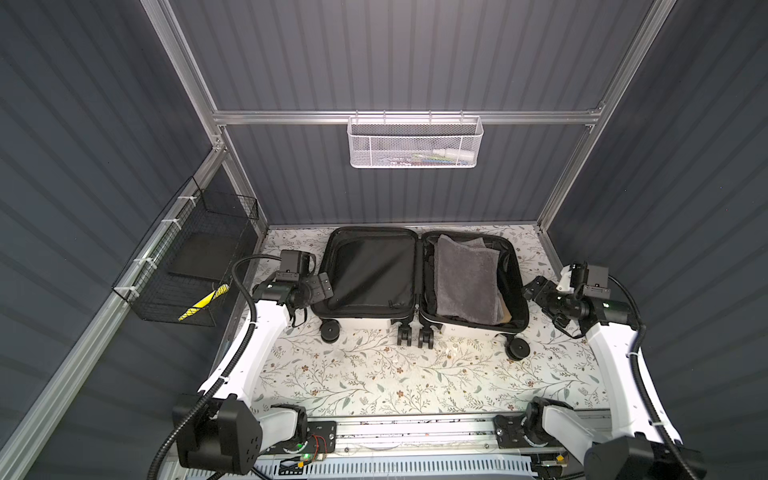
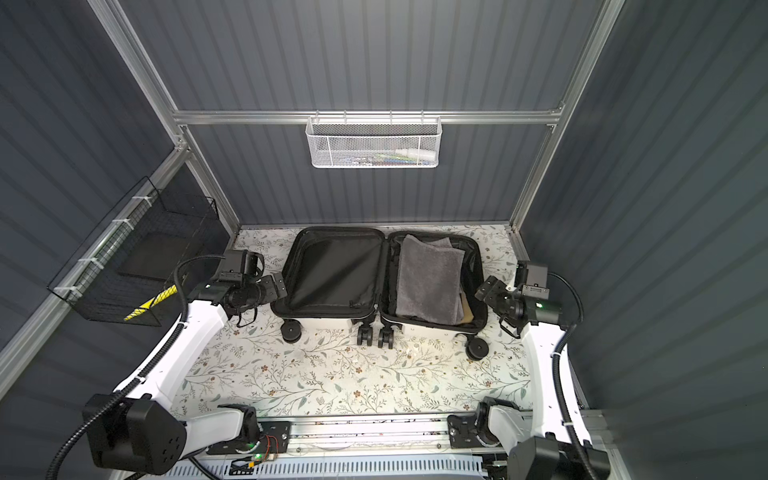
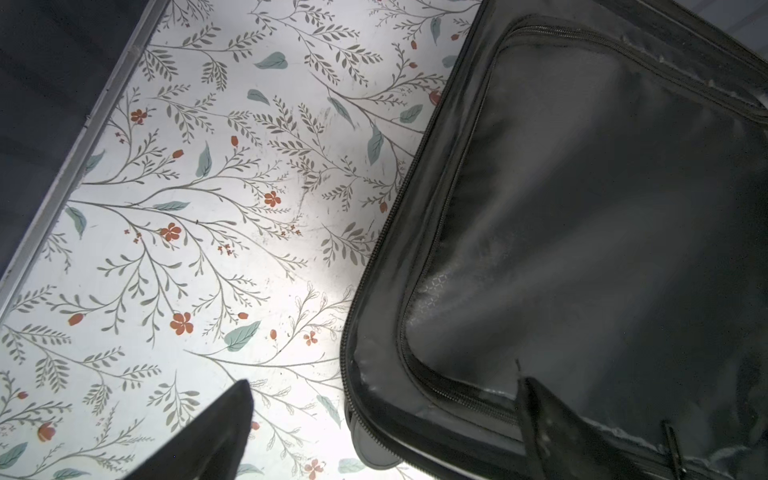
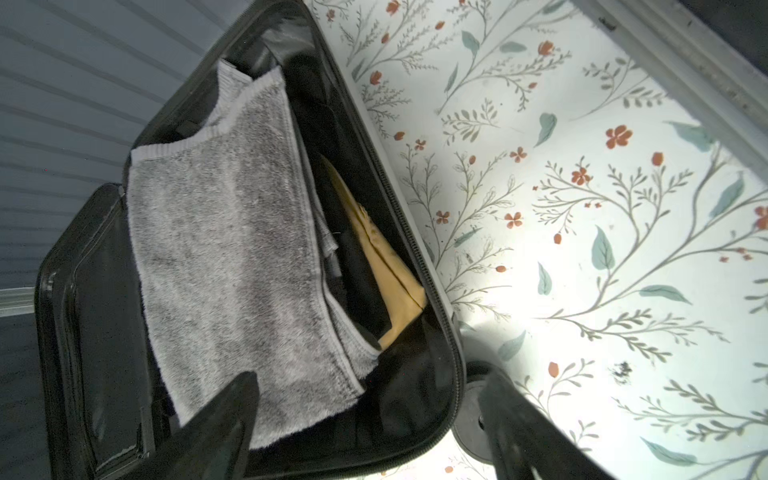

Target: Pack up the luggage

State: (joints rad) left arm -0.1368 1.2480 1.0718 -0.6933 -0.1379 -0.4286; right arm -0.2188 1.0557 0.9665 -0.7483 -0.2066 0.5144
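The luggage (image 1: 374, 270) (image 2: 332, 270) lies open flat at the back of the floral table in both top views, wheels toward the front. Its left half shows a zipped black lining (image 3: 602, 208). Its right half holds a folded grey towel (image 1: 465, 278) (image 4: 232, 249) over dark items and a yellow piece (image 4: 390, 282). My left gripper (image 1: 321, 287) (image 3: 384, 382) hovers open at the left half's near corner, one finger over the table and one over the lining. My right gripper (image 1: 536, 291) (image 4: 370, 374) is open, its fingers straddling the right half's rim (image 4: 436, 332) near a wheel (image 4: 469, 415).
A white mesh basket (image 1: 415, 143) hangs on the back wall with small items inside. A black wire basket (image 1: 195, 266) on the left wall holds a yellow-and-black striped thing (image 1: 203, 301). Dark walls close in on three sides. The floral table (image 1: 374, 374) spreads in front of the luggage.
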